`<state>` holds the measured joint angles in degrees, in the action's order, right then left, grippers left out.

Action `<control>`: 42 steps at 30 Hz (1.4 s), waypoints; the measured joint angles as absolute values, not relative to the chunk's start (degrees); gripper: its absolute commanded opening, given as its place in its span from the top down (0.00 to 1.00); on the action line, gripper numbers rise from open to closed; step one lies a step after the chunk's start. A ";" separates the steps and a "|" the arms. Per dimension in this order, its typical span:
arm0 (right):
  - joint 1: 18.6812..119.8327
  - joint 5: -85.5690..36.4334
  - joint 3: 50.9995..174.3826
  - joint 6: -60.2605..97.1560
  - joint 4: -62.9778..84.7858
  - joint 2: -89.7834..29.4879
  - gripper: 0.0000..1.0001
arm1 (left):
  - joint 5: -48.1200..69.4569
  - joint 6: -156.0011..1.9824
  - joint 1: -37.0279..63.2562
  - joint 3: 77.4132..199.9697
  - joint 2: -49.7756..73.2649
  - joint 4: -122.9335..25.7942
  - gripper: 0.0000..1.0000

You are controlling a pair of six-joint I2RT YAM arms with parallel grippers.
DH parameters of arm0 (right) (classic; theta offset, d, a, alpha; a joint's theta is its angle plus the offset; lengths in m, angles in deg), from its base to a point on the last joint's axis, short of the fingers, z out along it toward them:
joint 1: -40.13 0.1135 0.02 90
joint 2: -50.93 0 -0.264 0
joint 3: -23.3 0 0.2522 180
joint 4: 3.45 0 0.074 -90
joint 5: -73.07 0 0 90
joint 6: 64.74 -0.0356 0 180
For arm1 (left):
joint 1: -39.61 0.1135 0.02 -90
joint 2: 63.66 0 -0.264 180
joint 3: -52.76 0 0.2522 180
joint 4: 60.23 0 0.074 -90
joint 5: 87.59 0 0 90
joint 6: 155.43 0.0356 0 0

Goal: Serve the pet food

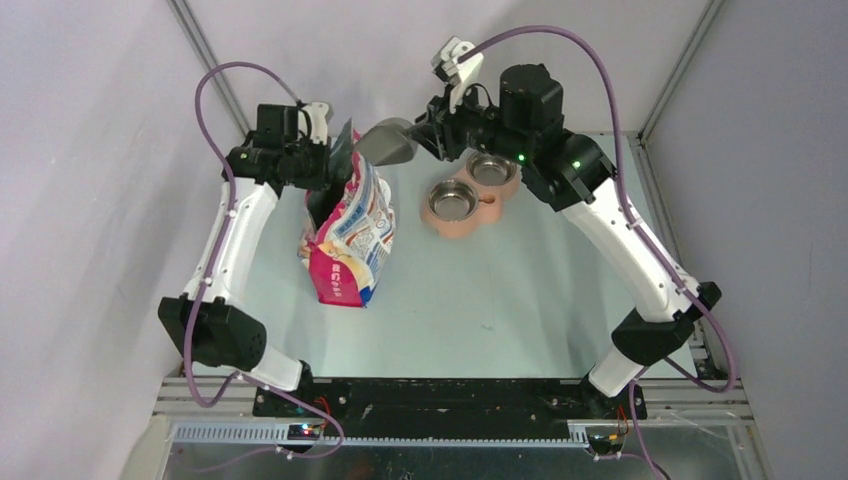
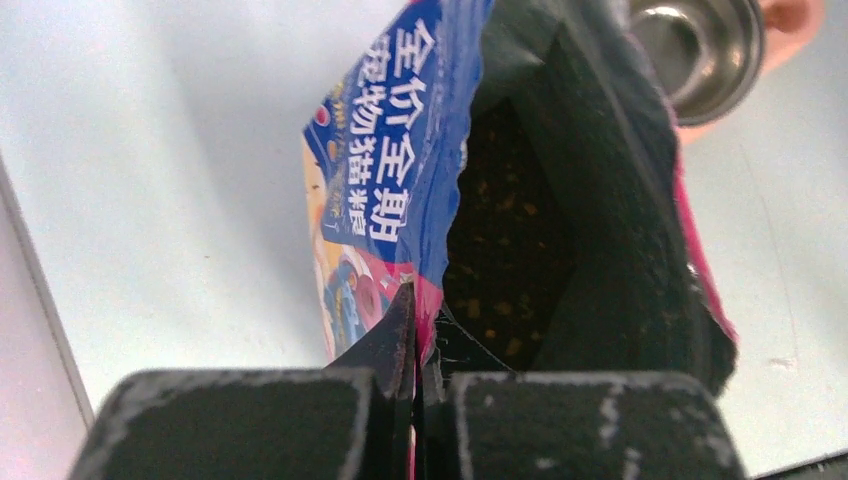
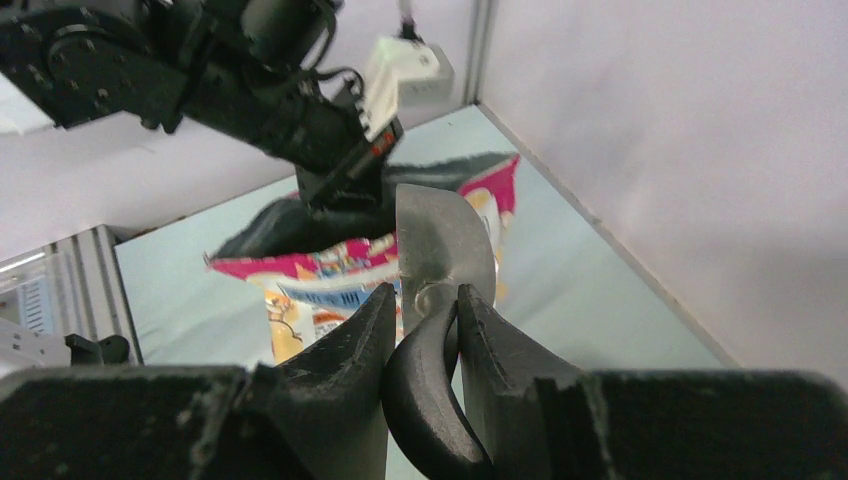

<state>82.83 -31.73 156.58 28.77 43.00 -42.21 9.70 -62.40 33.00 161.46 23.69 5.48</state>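
Note:
The pink-white-blue printed bag (image 1: pixel 352 235) stands at the table's left centre with its top torn open. My left gripper (image 1: pixel 333 160) (image 2: pixel 413 302) is shut on the bag's top edge, pinching the foil (image 2: pixel 385 170) between its fingers. Inside the open mouth lies the pet food (image 2: pixel 505 265), dark brown kibble in shadow. My right gripper (image 1: pixel 432 130) (image 3: pixel 425 300) is shut on the black handle of the grey metal scoop (image 1: pixel 388 142) (image 3: pixel 440 245). The scoop hovers just above and behind the bag's mouth (image 3: pixel 340 265). I cannot tell whether the scoop holds kibble.
A pink double feeder (image 1: pixel 440 222) with two steel bowls (image 1: pixel 452 199) sits right of the bag, under the right arm; one bowl (image 2: pixel 700 50) shows beyond the bag. Side walls close in the table to the left, right and back.

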 measured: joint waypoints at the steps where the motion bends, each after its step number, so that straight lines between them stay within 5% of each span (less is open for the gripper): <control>1: 83.31 -32.00 157.98 28.81 42.93 -43.24 1.00 | 10.20 -62.38 32.37 160.87 22.97 5.30 1.00; 16: 86.37 -34.71 153.28 35.39 45.40 -43.24 1.00 | 15.51 -62.62 25.31 143.45 1.70 1.19 1.00; 26: 90.94 -32.43 152.28 39.66 49.73 -43.94 1.00 | 18.11 -65.70 25.07 143.29 0.37 1.26 1.00; 34: 92.29 -26.18 171.47 34.69 64.26 -60.74 1.00 | 17.98 -67.54 23.97 146.29 4.46 1.15 1.00; 42: 88.10 -21.53 173.48 24.75 67.65 -71.13 1.00 | 17.15 -70.93 23.47 146.25 4.70 -0.56 1.00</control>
<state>88.10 -21.53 173.48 24.75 67.65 -71.13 17.15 -70.93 23.47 146.25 4.70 -0.56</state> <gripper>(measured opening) 0.297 0.003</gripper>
